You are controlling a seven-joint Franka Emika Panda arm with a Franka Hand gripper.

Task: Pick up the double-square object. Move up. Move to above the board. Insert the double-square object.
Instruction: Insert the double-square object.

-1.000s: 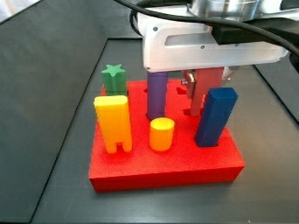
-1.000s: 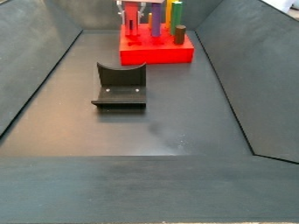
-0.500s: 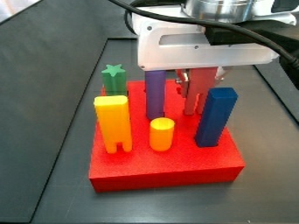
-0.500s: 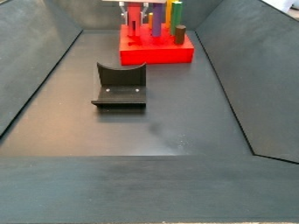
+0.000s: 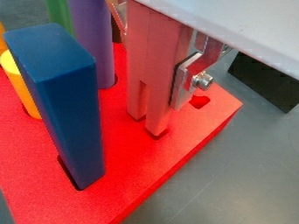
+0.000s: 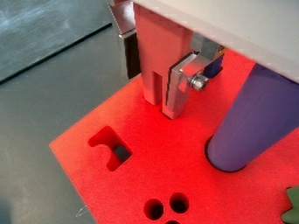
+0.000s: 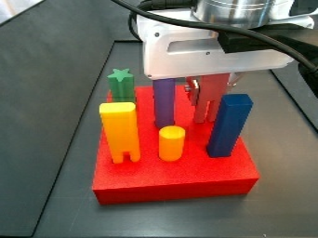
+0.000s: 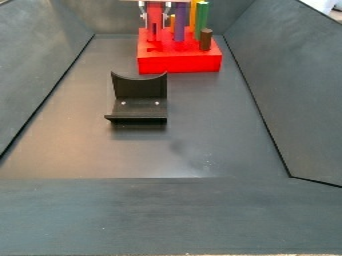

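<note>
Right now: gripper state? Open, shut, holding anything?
Gripper: over the board, shut on the double-square object, whose foot is down at the board's top.

A robotics test bench in a laboratory: a dark grey walled tray encloses a bare work floor, where the fixture stands near the middle. At the far end, the red board carries brightly coloured pegs. The Franka arm's white-housed gripper, trailing black cables, is above the board, its silver fingers beside the double-square object.
</note>
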